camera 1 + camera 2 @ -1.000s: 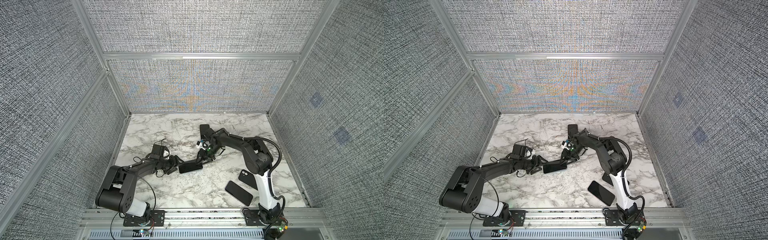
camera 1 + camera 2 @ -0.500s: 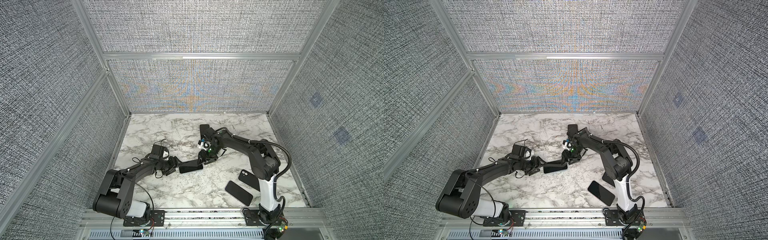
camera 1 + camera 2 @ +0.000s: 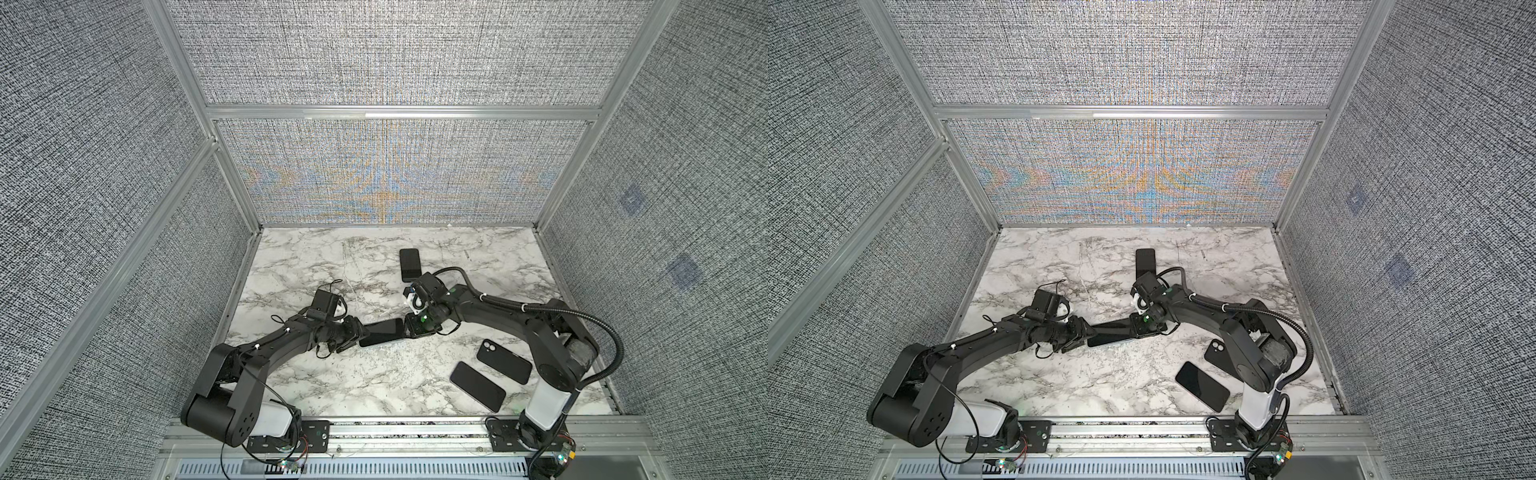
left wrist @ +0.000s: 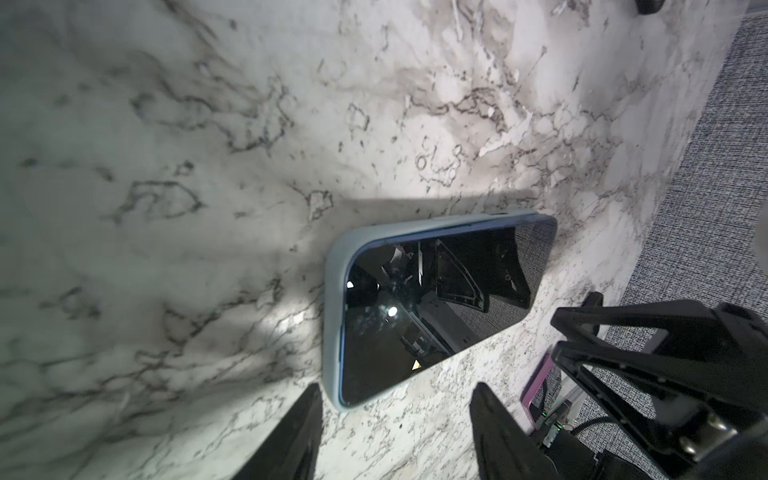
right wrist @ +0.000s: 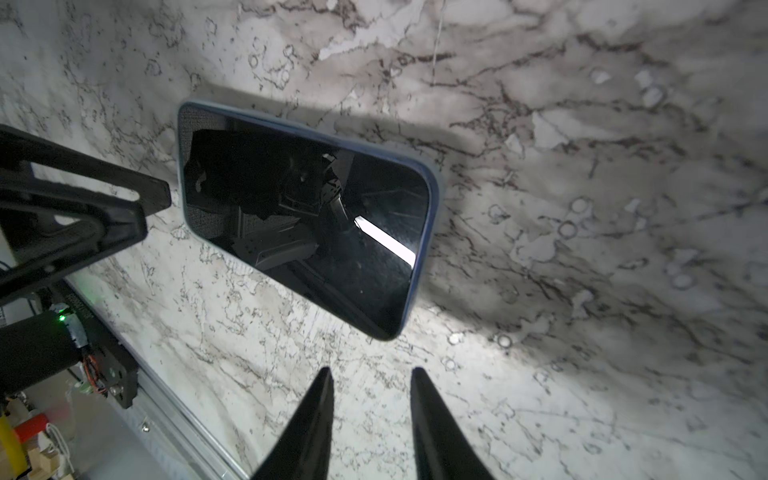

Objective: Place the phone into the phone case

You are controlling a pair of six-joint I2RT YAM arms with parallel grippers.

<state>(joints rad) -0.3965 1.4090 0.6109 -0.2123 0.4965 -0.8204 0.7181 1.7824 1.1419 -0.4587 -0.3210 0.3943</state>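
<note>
At table centre: phone [image 3: 380,334] lies flat, screen up, on the marble table [image 3: 316,257], lengthwise between the two grippers.
Case: pale blue phone case [image 4: 332,299] wraps the phone's near end and one long side in the left wrist view. The phone sits inside it, with a thin darker blue rim showing within the lip.
Left gripper: left gripper [image 4: 395,387] stands parted and empty. One cased corner lies just beyond its fingertips, with no contact seen.
Right gripper: right gripper [image 5: 372,372] shows a narrower gap with nothing between the fingers. The phone's other short end lies just beyond them, apart.
Top views: both grippers sit close at the phone's ends; whether they touch it cannot be told there.
Elsewhere: black handset [image 3: 409,264] lies toward the back wall. Twin-lens dark handset [image 3: 503,360] and plain dark slab [image 3: 477,385] lie side by side near the right arm's base.
</note>
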